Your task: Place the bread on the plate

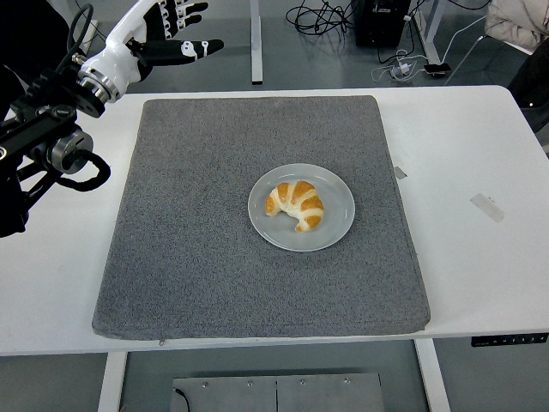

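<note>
Bread (297,203) sits on the plate (340,218), mid-mat on the counter; the left hand (168,34) hovers far off, fingers spread, empty. Placement looks done, nothing left but resting the arm

You have open mat (189,257) all around the plate (340,219). The left robot hand (167,34) hangs beyond the bench's (480,154) far left corner, well apart.

Work area: white table (480,146) on a grey floor (326,51).
Grey mat (214,257) covers the tabletop centre; black cables (322,15) lie on the floor beyond the far edge.
</note>
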